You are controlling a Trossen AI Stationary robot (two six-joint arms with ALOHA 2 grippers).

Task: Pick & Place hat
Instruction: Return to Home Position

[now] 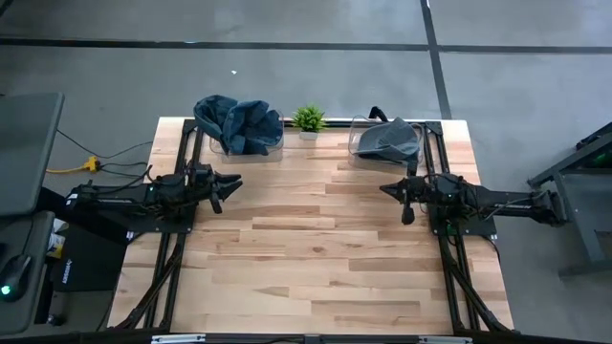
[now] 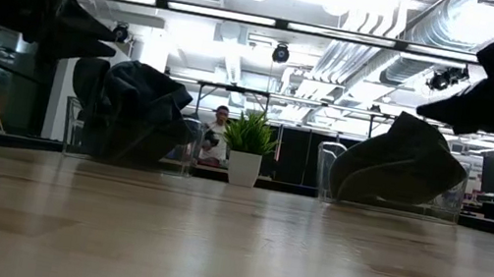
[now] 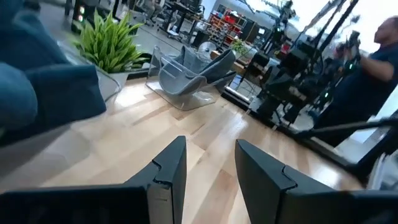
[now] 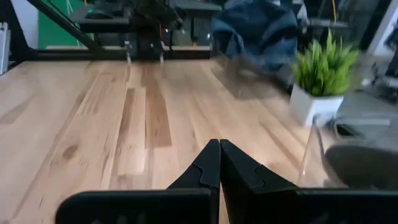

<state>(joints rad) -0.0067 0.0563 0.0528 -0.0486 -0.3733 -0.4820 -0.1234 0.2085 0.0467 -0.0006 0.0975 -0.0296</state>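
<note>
Left gripper (image 1: 228, 182), nine o'clock: fingers are held spread, nothing gripped; right gripper (image 1: 387, 190), three o'clock: fingers are pressed together, empty

Along the far edge of the table (image 1: 316, 248) three things stand in a row: the left bin (image 1: 216, 148), the plant (image 1: 308, 119) in the middle, and the right bin (image 1: 355, 143). The plant stands apart from both bins. A heap of caps (image 1: 239, 122) fills the left bin and rises above its rim; one cap (image 1: 390, 141) lies in the right bin. The left gripper (image 1: 235, 181) hangs over the table's left side, nearer than the left bin, and the right gripper (image 1: 384, 190) faces it from the right side, with bare boards between them.
</note>
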